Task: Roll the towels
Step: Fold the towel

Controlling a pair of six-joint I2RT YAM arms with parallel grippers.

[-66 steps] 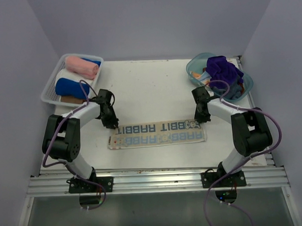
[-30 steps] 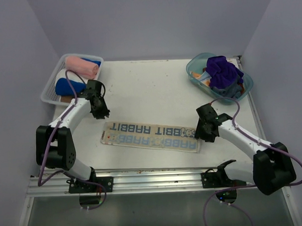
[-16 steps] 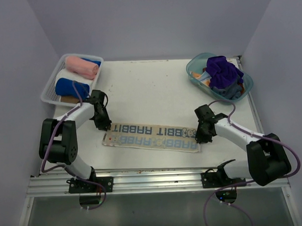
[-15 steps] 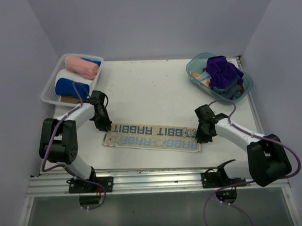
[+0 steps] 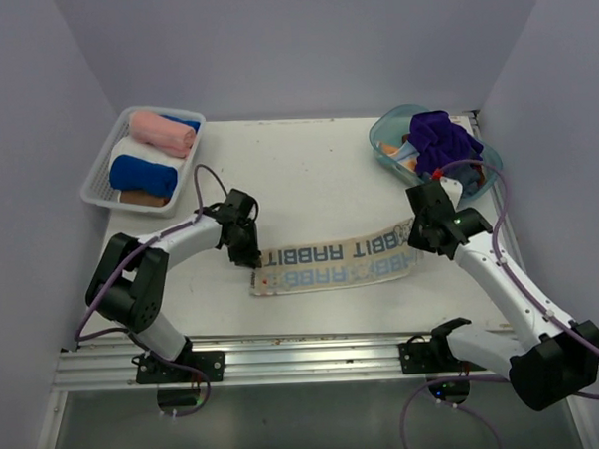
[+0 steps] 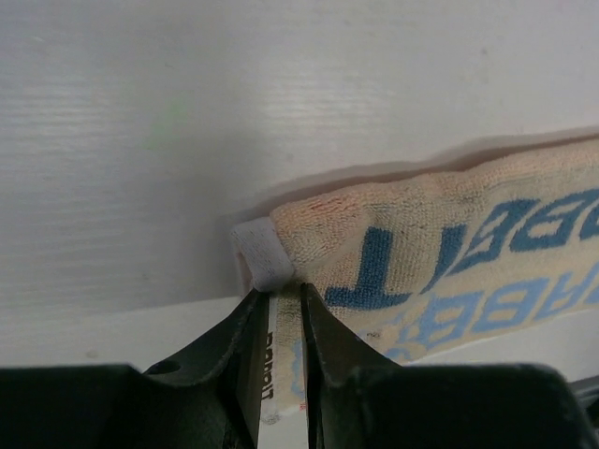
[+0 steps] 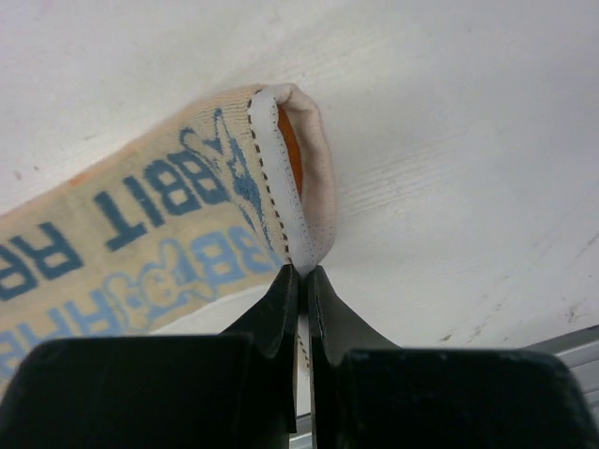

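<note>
**Q:** What do we have at the fingertips?

**A:** The left gripper (image 6: 279, 299) is pinched narrow on one end corner of the RABBIT towel (image 6: 449, 238), with cloth showing between its fingers. The right gripper (image 7: 301, 277) is closed almost flat on the white hem (image 7: 304, 187) at the opposite end, which curls up just ahead of it. The towel lies as a folded strip between the two grippers, on the table (image 5: 297, 175).

**Q:** How do we expect it to handle?

**A:** We judge it light, soft and limp. It will sag and crease wherever it is unsupported, and it will not keep a shape unaided. We take hold at end corners and hems, where the layers stack thickest. A thin pinch may catch one layer only, so we advise confirming that both layers are caught.

**Q:** What room do we have?

**A:** Behind both grippers, the table's near edge is close. Ahead of them lies open tabletop. Far beyond the left gripper stands the basket (image 5: 100, 166), holding a rolled pink towel (image 5: 163, 134) and a rolled blue towel (image 5: 143, 174). Beyond the right gripper, and nearer, stands the tub (image 5: 378, 141) with a purple towel (image 5: 443, 139).
</note>
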